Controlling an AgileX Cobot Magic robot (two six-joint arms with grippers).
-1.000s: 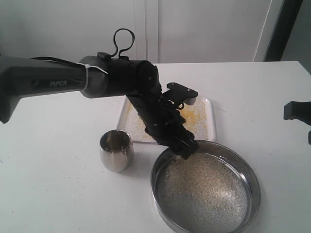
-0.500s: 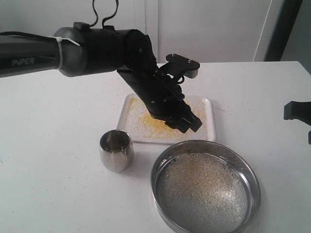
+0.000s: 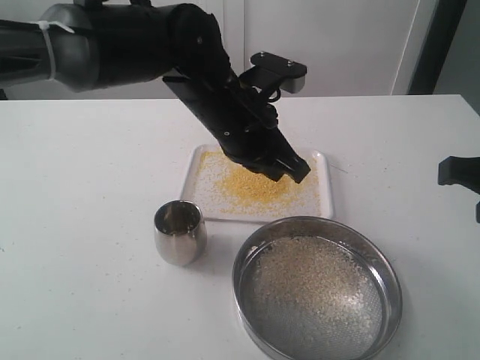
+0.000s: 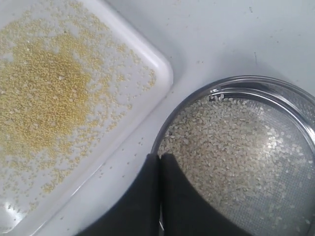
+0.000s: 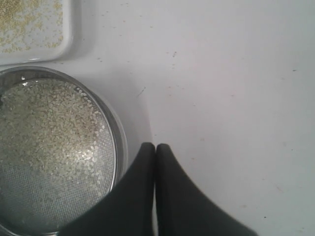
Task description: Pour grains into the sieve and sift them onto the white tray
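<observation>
1. Resting by the table's (image 3: 90,165) near edge, the sieve (image 3: 317,289) holds pale grains (image 3: 315,274); yellow ones cover the white tray (image 3: 328,187) just behind it.
2. The left gripper (image 3: 296,171) hangs closed and empty above the tray.
3. The right gripper (image 5: 155,146) is closed over bare tabletop.
4. A steel cup (image 3: 180,232) stands beside the sieve; a pale wall (image 3: 330,45) rises behind.
</observation>
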